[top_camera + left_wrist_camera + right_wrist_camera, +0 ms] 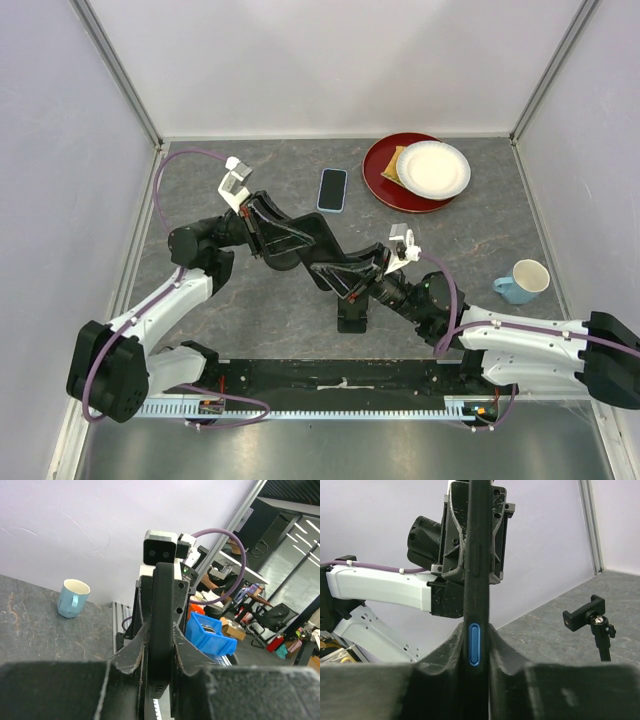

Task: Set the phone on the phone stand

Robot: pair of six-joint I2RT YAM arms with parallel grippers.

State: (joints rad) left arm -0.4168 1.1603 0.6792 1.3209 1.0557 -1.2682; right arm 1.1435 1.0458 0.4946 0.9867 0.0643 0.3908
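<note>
Two grippers are at one load: the phone, a thin dark slab seen edge-on with a blue side button, is held in the air above the table, between the arms. At its near end the right gripper is opening around it, fingers letting go of both faces. The left gripper is closed on the opposite end, so each wrist camera looks along the phone at the other gripper. Seen from overhead, the two meet near the table's middle — the left arm reaching in from the left, the right arm from the right. The stand is a small black clamp on a thin stalk, upright on the table and well apart from the phone. A second phone lies flat toward the back, just left of a red plate that carries a white plate. A blue cup stands upright at the right side.
</note>
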